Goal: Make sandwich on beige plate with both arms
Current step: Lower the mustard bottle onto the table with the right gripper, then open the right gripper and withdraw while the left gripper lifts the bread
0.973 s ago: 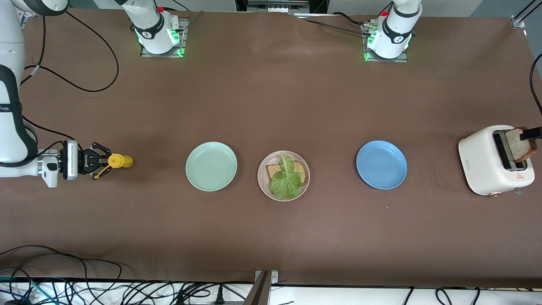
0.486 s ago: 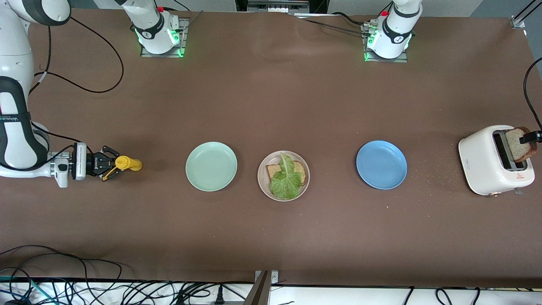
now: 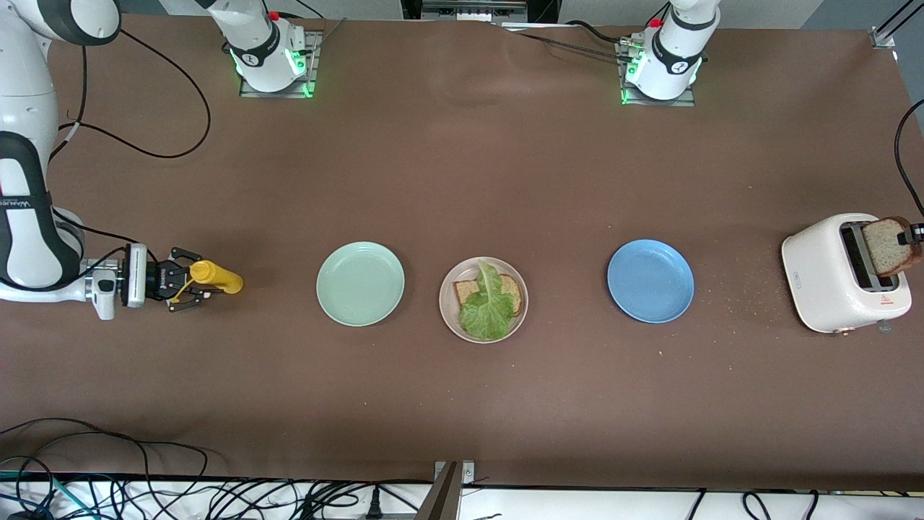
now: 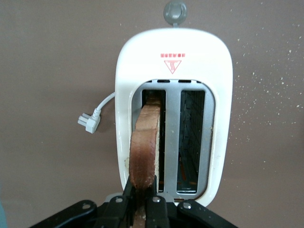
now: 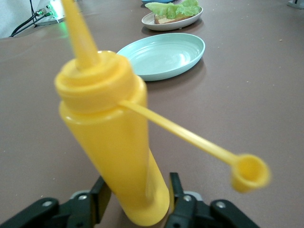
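The left gripper (image 4: 141, 209) is over the white toaster (image 3: 841, 278) at the left arm's end of the brown counter (image 3: 462, 180). Its fingers (image 4: 156, 209), wide apart a second ago, are now closed on the bread slice (image 4: 145, 147), which stands partly out of one toaster slot.

The right gripper (image 3: 189, 286) is at the right arm's end of the counter. Its fingers (image 5: 183, 209), which were clamped on the yellow squeeze bottle (image 5: 114, 152) a second ago, now stand on either side of the bottle's base; whether they still press it cannot be told. The bottle now leans away from the mint-green plate (image 3: 360, 284), its cap (image 5: 249, 172) dangling on its strap.

Between the two grippers, the beige plate (image 3: 449, 307) sits unchanged, holding one bread slice (image 3: 465, 290) under a lettuce leaf (image 3: 487, 307). The blue plate (image 3: 650, 281) lies beside it.
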`<action>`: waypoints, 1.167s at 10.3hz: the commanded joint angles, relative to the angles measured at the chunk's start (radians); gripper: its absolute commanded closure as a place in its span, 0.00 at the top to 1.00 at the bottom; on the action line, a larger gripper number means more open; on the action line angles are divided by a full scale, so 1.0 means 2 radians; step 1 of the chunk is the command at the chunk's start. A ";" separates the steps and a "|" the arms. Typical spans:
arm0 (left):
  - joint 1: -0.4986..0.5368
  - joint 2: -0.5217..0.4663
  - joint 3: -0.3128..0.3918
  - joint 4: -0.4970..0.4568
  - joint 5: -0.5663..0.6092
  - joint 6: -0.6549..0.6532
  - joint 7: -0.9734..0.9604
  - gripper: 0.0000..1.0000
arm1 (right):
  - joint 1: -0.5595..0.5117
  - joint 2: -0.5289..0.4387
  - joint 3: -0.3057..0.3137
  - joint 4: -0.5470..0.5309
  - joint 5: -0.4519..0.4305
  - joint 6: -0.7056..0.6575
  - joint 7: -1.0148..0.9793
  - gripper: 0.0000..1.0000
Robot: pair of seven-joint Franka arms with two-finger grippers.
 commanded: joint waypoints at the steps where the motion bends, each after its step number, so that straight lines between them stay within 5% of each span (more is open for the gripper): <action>1: -0.002 0.006 -0.002 0.071 -0.012 -0.052 0.007 0.00 | -0.013 0.001 -0.002 0.001 0.004 -0.003 -0.005 0.96; 6: -0.030 0.006 -0.005 0.158 -0.095 -0.161 0.007 0.00 | -0.028 -0.004 -0.044 0.051 -0.042 -0.012 0.018 1.00; 9: -0.050 0.006 -0.005 0.159 -0.182 -0.219 0.002 0.00 | -0.026 -0.017 -0.058 0.104 -0.058 -0.065 0.180 1.00; 12: -0.089 0.048 -0.005 0.149 -0.329 -0.268 -0.015 0.00 | -0.021 -0.043 -0.055 0.169 -0.109 -0.102 0.374 1.00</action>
